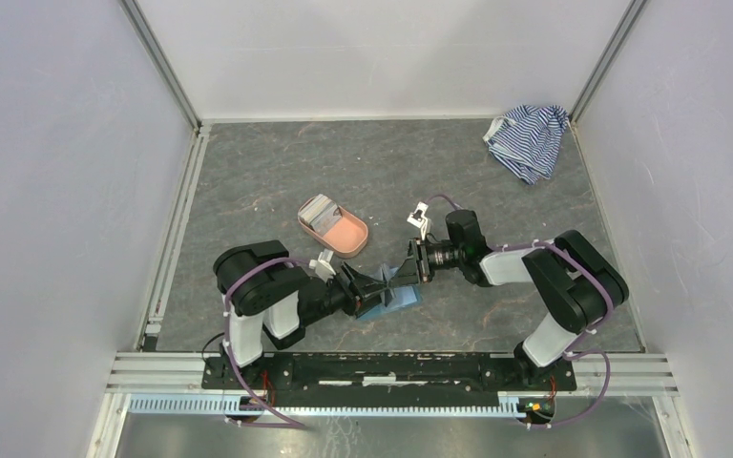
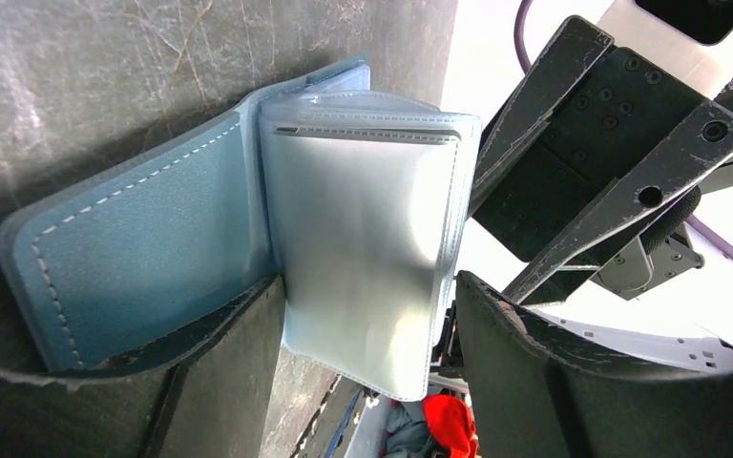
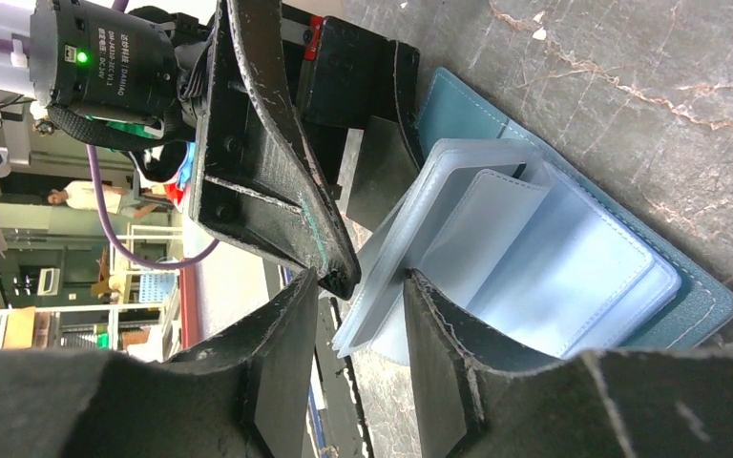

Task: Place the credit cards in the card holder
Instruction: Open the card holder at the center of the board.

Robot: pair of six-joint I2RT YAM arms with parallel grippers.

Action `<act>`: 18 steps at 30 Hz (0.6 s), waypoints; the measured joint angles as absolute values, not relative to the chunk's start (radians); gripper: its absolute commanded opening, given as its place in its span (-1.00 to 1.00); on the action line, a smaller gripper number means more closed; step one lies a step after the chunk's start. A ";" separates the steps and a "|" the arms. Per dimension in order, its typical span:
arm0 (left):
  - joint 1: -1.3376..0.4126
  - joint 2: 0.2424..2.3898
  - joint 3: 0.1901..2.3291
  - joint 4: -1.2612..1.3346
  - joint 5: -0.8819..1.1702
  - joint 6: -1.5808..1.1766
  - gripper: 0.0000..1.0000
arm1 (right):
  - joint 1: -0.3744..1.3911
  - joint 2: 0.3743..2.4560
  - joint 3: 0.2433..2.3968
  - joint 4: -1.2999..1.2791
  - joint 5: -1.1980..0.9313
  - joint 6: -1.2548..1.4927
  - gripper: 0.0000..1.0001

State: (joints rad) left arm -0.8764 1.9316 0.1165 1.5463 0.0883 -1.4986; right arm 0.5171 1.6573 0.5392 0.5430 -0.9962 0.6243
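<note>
Lying open on the surface (image 1: 277, 172), the card holder (image 1: 388, 298) has a clear sleeve (image 3: 410, 215) between the part-open right fingers (image 3: 439, 382) while the spread left fingers (image 2: 219, 401) are straddling it, and the credit cards (image 1: 318, 210) are sitting in the salmon-pink tray (image 1: 350, 236) beyond, nearer the left arm (image 1: 258, 286).

We see the wallet (image 1: 396, 298) lying open at 6 o'clock on the table, its teal outer side down and its lighter blue lining with pale stitching facing up. Its clear sleeves (image 2: 363, 248) stand raised off the cover. The cards (image 1: 319, 211), a whitish-grey stack, sit in the tray's (image 1: 351, 237) far end, at 11 o'clock from the wallet, apart from it.
</note>
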 measured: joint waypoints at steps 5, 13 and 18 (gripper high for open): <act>-0.876 1.930 0.117 1.546 0.088 -1.499 0.54 | 0.517 1.652 0.540 0.539 -0.999 0.609 -0.12; -0.876 1.916 0.114 1.546 0.086 -1.501 0.64 | 0.526 1.641 0.553 0.537 -1.017 0.593 -0.11; -0.875 1.915 0.112 1.546 0.084 -1.503 0.64 | 0.545 1.641 0.559 0.528 -1.022 0.573 -0.10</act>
